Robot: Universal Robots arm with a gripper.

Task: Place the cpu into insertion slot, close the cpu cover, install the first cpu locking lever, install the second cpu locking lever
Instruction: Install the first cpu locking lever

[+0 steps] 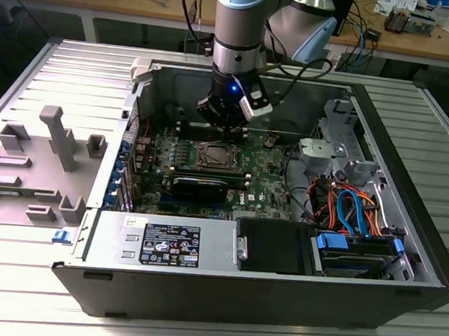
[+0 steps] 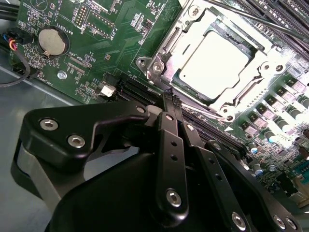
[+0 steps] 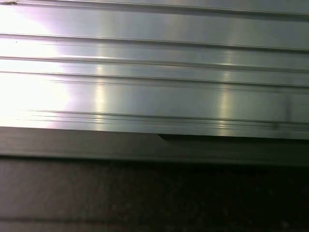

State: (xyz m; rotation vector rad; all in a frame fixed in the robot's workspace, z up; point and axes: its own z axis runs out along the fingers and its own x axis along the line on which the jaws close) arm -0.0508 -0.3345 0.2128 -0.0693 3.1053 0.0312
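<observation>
Gripper [image 2: 170, 99] closed tight, fingers pressed together, holding nothing, poised just beside the cpu cover [image 2: 166, 53], already down over the cpu [image 2: 212, 60] seated in the insertion slot [image 1: 214, 155] mid-motherboard [image 2: 96, 43].

Silver arm [image 1: 237, 29], black screwed gripper [image 2: 171, 104]

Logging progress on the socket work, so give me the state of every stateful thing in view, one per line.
cpu: seated in the insertion slot.
cpu cover: closed, framing the chip.
gripper: fingers shut, holding nothing, tips beside the socket.
computer case: side panel off, interior exposed.
</observation>
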